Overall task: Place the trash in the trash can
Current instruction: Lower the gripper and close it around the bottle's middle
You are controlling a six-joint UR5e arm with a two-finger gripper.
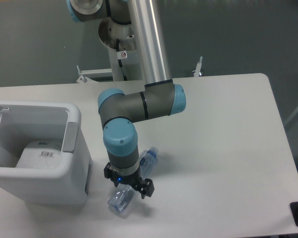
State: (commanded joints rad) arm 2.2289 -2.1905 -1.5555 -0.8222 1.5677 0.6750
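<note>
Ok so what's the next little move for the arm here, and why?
Probably lower and close the pincer on the bottle: it sits over the bottle's middle, the bottle lies on the table, and the trash can is still empty.

The arm (144, 44) is a UR5e with a polished silver tube for its long link and dark grey joint housings closed by light blue round caps. A thin black ring marks the seam on the elbow housing. The wrist ends in a black gripper (128, 186) with a small blue light glowing on it. A small round sticker shows on the metal base column at the far side.
</note>
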